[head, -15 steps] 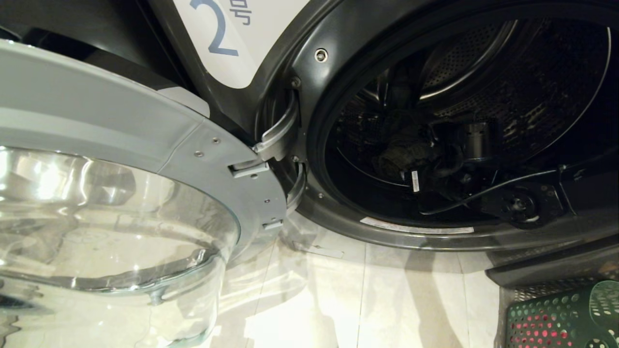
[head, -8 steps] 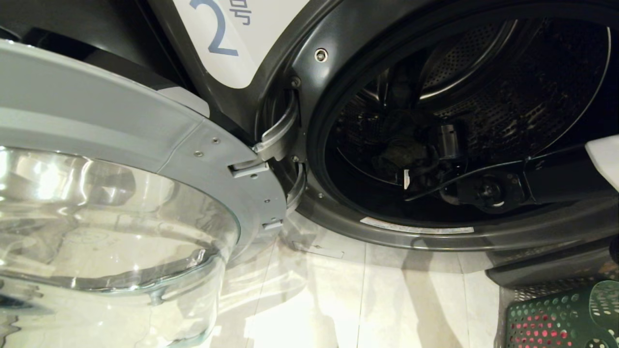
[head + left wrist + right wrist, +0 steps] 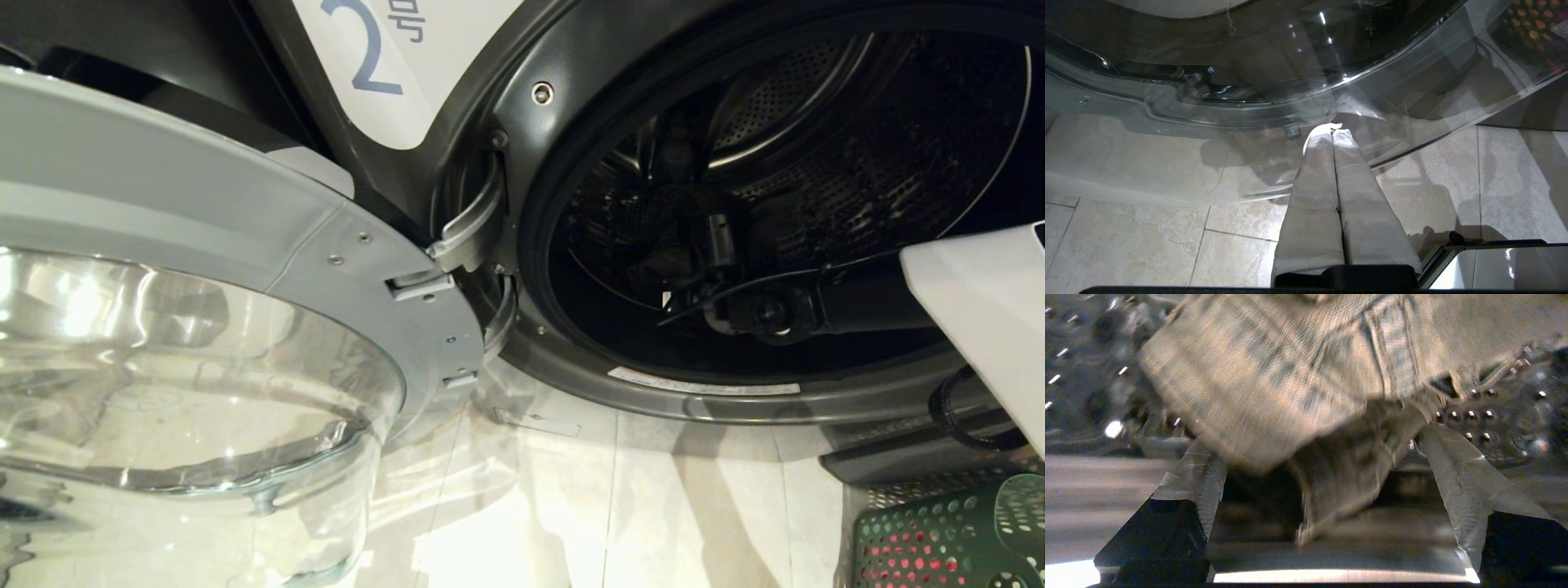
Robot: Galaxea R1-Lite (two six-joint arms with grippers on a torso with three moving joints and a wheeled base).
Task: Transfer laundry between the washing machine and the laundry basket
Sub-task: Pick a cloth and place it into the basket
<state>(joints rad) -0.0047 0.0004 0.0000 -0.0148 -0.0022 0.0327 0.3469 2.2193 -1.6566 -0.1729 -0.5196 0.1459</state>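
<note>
The washing machine (image 3: 522,163) with the white label 2 stands with its glass door (image 3: 204,229) swung open to the left. My right arm reaches in from the right, and the right gripper (image 3: 698,245) is deep in the dark drum. In the right wrist view the right gripper (image 3: 1312,441) is open wide. A pale grey-beige denim garment (image 3: 1274,384) lies just ahead of its fingers (image 3: 1202,473), with a fold hanging down between them. The green laundry basket (image 3: 947,531) stands at the lower right, and red cloth (image 3: 898,555) shows through its holes. My left gripper (image 3: 1332,128) is shut and empty, parked below the door.
The open door takes up the left half of the head view. Pale floor tiles (image 3: 620,506) lie between the door and the basket. The perforated drum wall (image 3: 1494,408) is close behind the garment. The machine's dark rubber door seal (image 3: 539,269) rings the opening.
My right arm has pushed farther into the drum and to the left, and its white forearm cover has come into view at the right edge. The left arm has not moved.
</note>
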